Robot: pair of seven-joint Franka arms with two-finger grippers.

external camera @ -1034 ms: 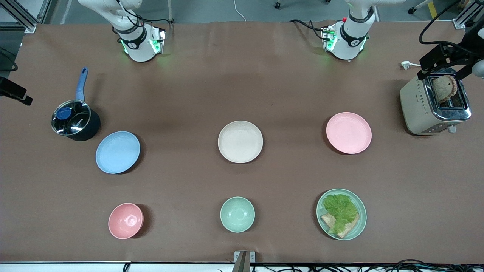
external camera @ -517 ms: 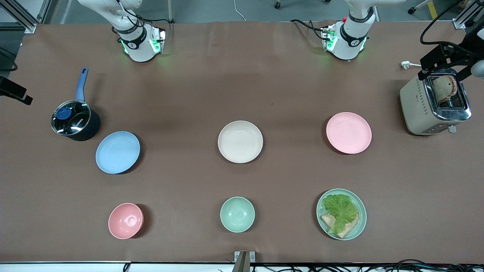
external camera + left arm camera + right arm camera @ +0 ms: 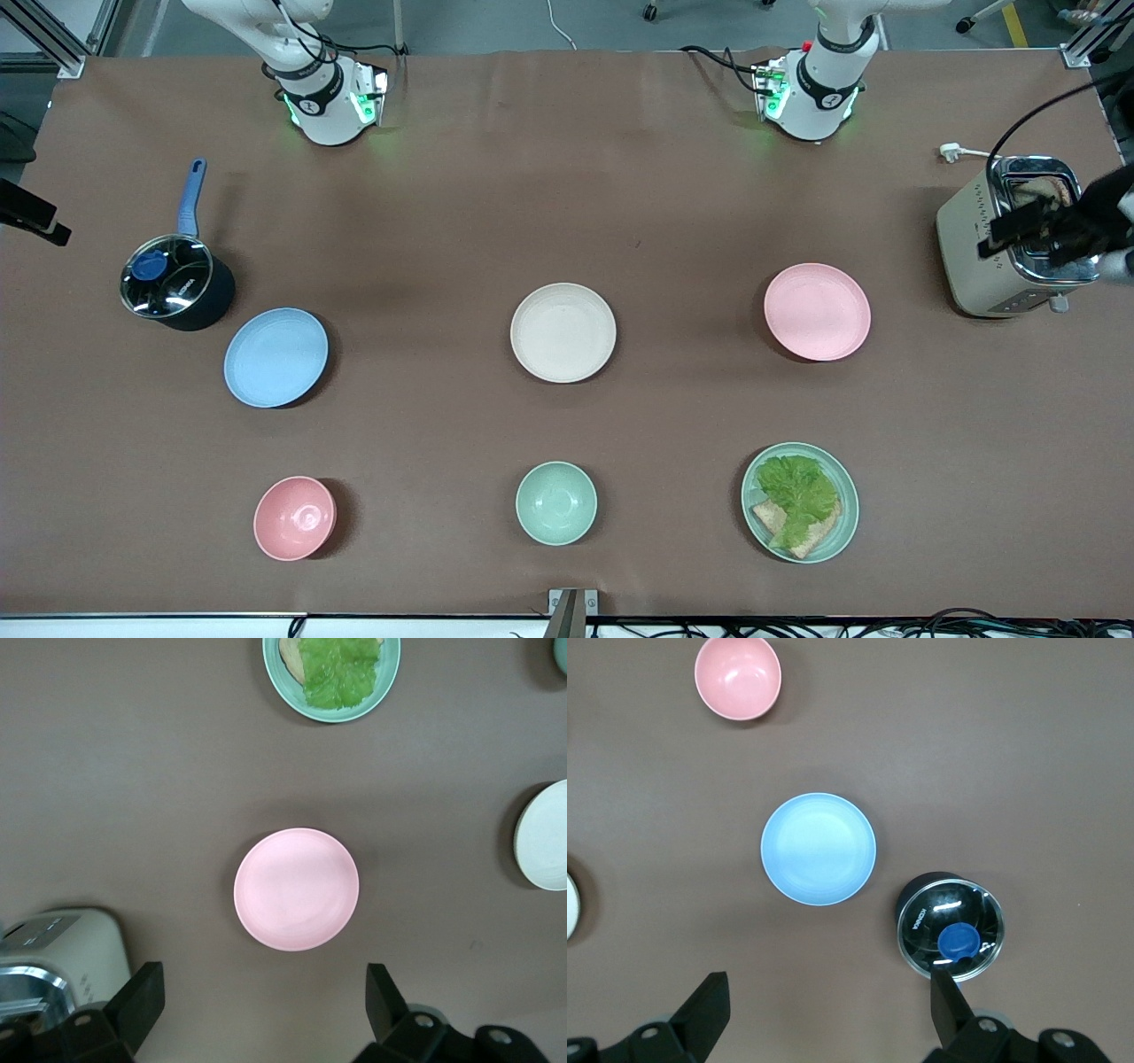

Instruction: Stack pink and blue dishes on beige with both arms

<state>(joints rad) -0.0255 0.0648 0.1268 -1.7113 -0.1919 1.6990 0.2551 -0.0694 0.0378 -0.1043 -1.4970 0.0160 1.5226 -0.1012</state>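
The pale pink plate [image 3: 817, 312] [image 3: 297, 889] lies toward the left arm's end of the table. At the right arm's end lies the pale blue plate [image 3: 275, 357] [image 3: 819, 849]. The beige plate [image 3: 563, 332] [image 3: 545, 837] sits between them at mid-table, with nothing on it. My left gripper [image 3: 1032, 232] [image 3: 263, 983] hangs high and open over the toaster's edge, holding nothing. My right gripper [image 3: 31, 217] [image 3: 828, 992] hangs high and open over the table's end near the saucepan, also holding nothing.
A lidded saucepan [image 3: 173, 283] [image 3: 951, 926] stands beside the blue plate. A toaster [image 3: 983, 257] [image 3: 62, 939] holds bread. Nearer the front camera are a pink bowl [image 3: 295, 517] [image 3: 737, 678], a mint bowl [image 3: 556, 502] and a mint plate [image 3: 852, 496] [image 3: 330, 718] of lettuce and bread.
The left gripper has shifted across the toaster toward the front camera. The right gripper has edged slightly outward. No plate has moved.
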